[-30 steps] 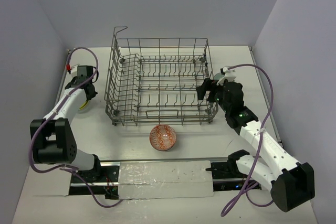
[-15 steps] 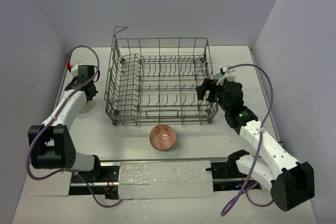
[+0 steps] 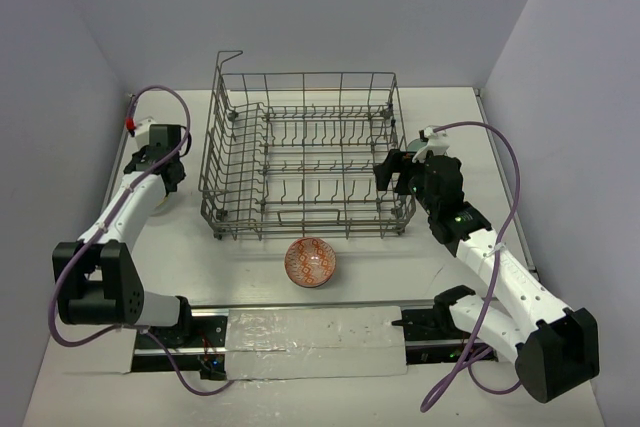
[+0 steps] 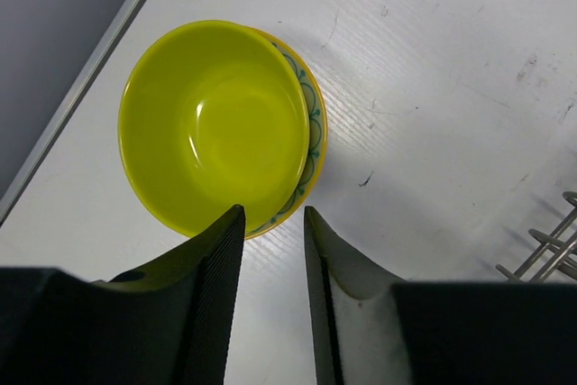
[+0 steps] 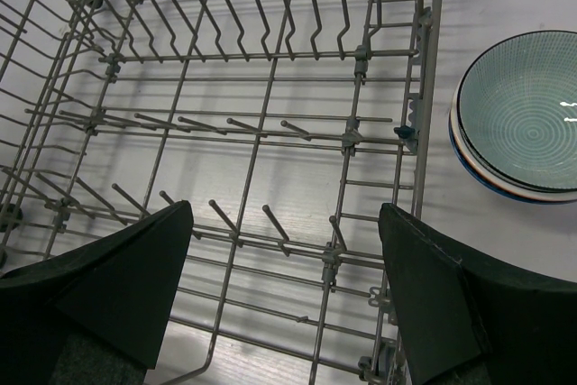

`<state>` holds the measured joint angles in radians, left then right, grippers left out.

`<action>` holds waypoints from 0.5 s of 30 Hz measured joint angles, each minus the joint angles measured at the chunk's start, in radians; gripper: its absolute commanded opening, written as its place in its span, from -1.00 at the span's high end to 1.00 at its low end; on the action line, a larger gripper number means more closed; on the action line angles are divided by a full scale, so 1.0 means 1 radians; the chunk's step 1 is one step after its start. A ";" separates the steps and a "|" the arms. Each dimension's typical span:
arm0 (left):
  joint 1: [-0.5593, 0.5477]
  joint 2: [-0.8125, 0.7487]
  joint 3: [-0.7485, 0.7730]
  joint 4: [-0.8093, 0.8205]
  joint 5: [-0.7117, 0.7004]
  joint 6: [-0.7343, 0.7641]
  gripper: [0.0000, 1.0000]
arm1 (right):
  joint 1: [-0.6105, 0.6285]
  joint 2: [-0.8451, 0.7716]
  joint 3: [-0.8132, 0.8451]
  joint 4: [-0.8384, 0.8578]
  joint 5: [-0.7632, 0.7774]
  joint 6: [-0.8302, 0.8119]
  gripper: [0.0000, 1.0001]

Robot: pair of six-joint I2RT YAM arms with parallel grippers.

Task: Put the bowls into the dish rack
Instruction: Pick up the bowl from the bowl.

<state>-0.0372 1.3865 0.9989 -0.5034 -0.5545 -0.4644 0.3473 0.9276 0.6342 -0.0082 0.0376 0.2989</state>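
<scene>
Left gripper (image 4: 272,212) over the lime bowl, right gripper (image 5: 284,207) spread above the rack

On my left wrist feed the fingers are parted only a little, with nothing between them. Just past their tips the lime bowl (image 4: 216,123) sits nested in a patterned yellow-rimmed bowl (image 4: 315,132) on the table (image 3: 450,117), left of the dish rack (image 3: 305,152). My right gripper is wide apart and empty, hanging over the rack's right end. Just outside that wall, a ringed teal bowl (image 5: 527,114) rests inside a white-rimmed bowl (image 5: 476,169). From above I see a red-white bowl (image 3: 311,261) upright in front of the rack. I see no bowls between the tines.
</scene>
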 measured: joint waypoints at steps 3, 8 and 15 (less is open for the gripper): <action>0.000 0.009 0.000 -0.003 -0.012 0.000 0.19 | 0.000 0.000 0.000 0.000 0.000 0.000 -0.82; 0.000 0.043 0.000 -0.008 -0.019 0.000 0.18 | 0.000 0.000 0.000 0.000 0.000 0.000 -0.82; 0.000 0.076 0.000 -0.018 -0.019 0.000 0.16 | 0.000 0.000 0.000 0.000 0.000 0.000 -0.82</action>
<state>-0.0372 1.4624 0.9993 -0.5217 -0.5739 -0.4648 0.3473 0.9276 0.6342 -0.0082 0.0376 0.2985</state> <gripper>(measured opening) 0.416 0.910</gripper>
